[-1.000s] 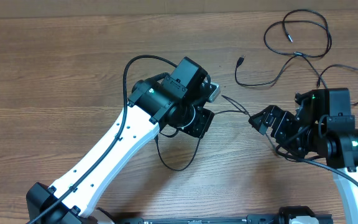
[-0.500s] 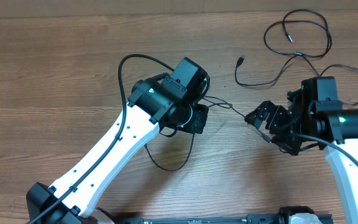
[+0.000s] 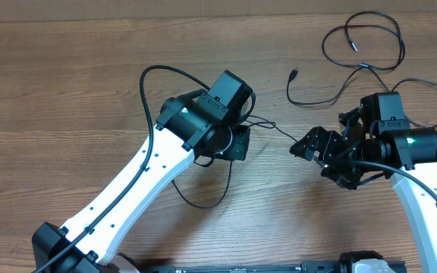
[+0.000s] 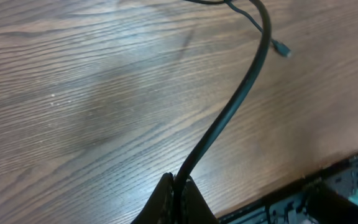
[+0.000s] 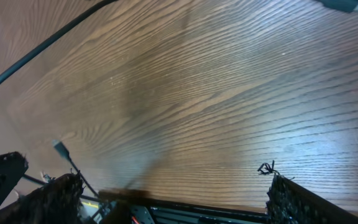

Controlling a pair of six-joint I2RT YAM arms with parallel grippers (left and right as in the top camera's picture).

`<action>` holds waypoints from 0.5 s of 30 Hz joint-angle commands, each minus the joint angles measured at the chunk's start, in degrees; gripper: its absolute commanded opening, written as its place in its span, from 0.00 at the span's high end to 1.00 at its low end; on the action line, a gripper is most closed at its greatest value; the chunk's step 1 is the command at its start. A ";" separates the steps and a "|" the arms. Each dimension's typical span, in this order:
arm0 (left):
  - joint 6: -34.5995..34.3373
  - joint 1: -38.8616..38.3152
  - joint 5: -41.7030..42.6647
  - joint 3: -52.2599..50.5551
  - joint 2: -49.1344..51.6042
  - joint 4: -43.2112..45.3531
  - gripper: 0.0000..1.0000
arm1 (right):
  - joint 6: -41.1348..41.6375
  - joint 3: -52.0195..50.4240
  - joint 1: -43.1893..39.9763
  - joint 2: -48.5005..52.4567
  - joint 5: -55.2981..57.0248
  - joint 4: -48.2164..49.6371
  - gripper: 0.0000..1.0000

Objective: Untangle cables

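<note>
L gripper (image 4: 176,190) jaws are clamped on a cable (image 4: 229,112) that runs toward R. R gripper (image 3: 303,144) jaws are wide apart, empty, just beside that strand. I'd straddle it w/ R, pinch squarely, pull slowly, avoid snagging. Other cables (image 3: 363,45) lie looped at far right of the table (image 3: 67,91).

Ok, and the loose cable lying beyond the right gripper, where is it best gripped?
Probably the single curved stretch just behind its plug end, coming straight down with the jaws across the cord: the loose cable lies flat on the table there, clear of the crossing loops farther right. The open right gripper is nearest.
</note>
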 commanded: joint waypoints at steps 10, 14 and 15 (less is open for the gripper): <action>6.73 -0.94 5.53 -0.20 -0.52 0.07 0.96 | -1.01 0.42 0.96 -13.73 3.76 1.68 0.02; 7.39 -1.62 5.53 -0.20 -0.52 0.11 0.96 | -1.05 0.42 0.94 -18.36 4.81 1.77 0.00; 7.39 -1.88 5.49 -0.20 -0.52 0.09 0.96 | -1.05 0.42 0.94 -19.08 4.79 1.70 0.00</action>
